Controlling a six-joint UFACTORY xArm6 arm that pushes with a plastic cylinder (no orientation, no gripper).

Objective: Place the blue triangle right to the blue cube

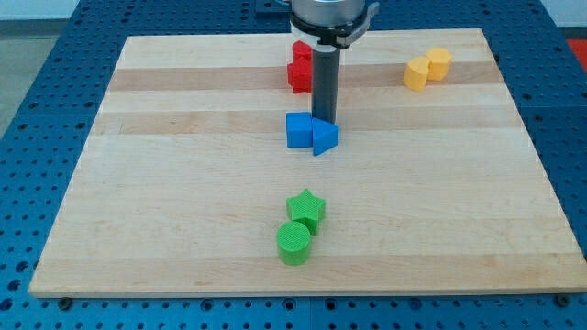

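The pale wooden board that serves as the surface fills most of the frame and sits on a blue perforated bench. The arm comes down from the top centre as a grey housing ending in a straight dark rod. There is no hand on this rig, so nothing is spread, pressed together or pinching; the work is done by sliding. My tip stands at the centre of the frame, just above the blue blocks in the picture, touching or nearly touching their far edge.

The blue plastic cube lies at the centre, and the blue plastic triangle sits against its right-hand face, the two touching. That is where the task wants it, so the placement looks done or all but done, and the tip's spot behind the pair suits a last nudge.

Two red plastic blocks huddle at top centre, partly hidden by the rod. A green plastic star and green plastic cylinder touch at lower centre. Two yellow plastic blocks sit at upper right, well apart from the work.
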